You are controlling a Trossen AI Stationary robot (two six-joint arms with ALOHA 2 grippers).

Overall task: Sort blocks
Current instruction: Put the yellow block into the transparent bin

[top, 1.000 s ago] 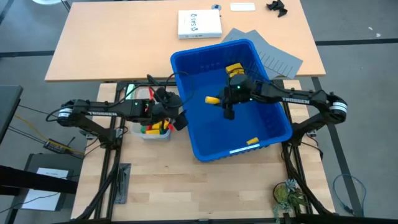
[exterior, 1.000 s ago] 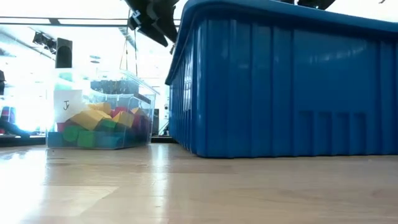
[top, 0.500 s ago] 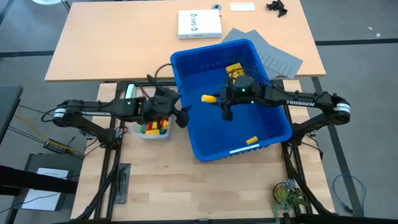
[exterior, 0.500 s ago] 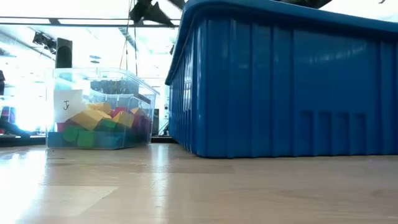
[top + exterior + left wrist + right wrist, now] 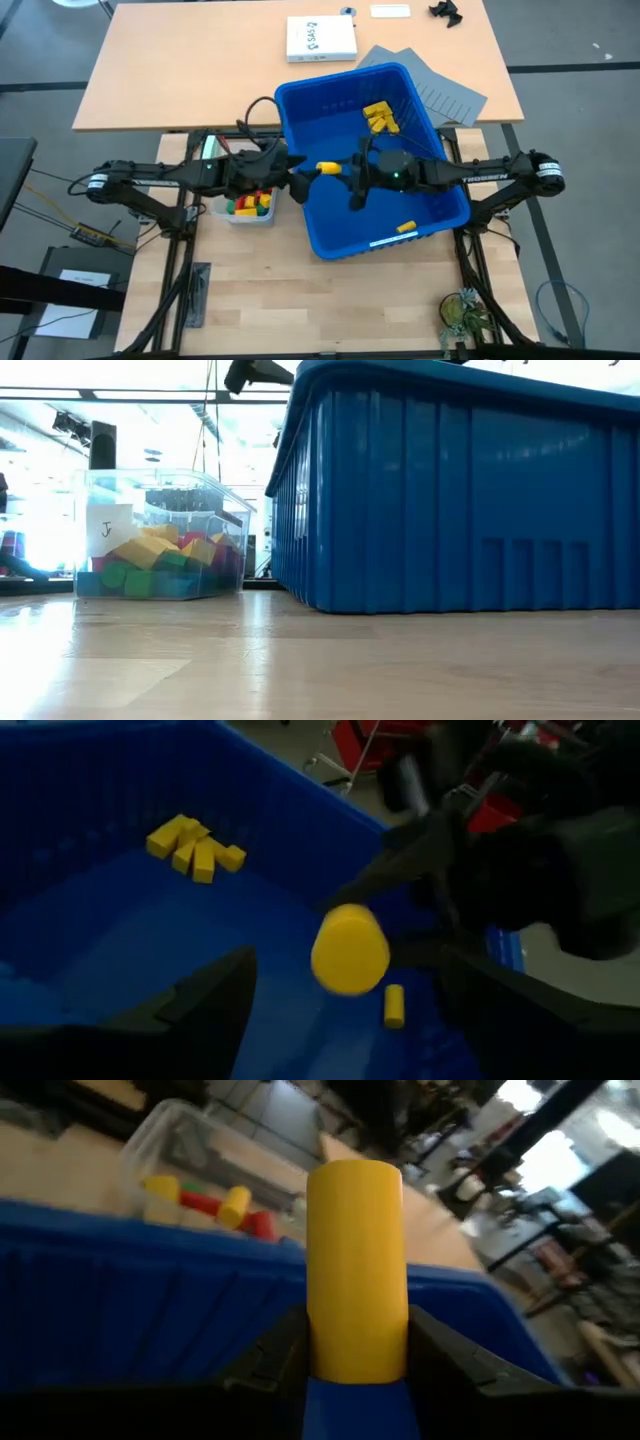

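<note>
- Worktop [image 5: 250, 290]: pale wood planks, smooth, light glare in low view.
- Blue bin [image 5: 440, 205]: big rect. plastic tub, ribbed outer walls, glossy; sits mid-worktop, slightly skewed.
- Clear tub [image 5: 160, 535]: small see-through plastic box w/ white label, just left of the bin; holds mixed blocks, red/yellow/green [image 5: 250, 205].
- Right tool [image 5: 345, 168]: dark, over bin's left part, clamped on a yellow cylinder block [image 5: 327, 168]; smooth, round-ended, sticks out toward the left tool, held in the air above bin floor.
- Left tool [image 5: 292, 172]: dark, fingers apart, at bin's left rim, facing the cylinder's round end; not touching it as far as the wrist view shows.
- Yellow block cluster [image 5: 379, 116]: several small oblong bricks bunched at the bin's far end.
- Lone yellow block [image 5: 405, 227]: small, short, on the bin floor near the front wall.
</note>
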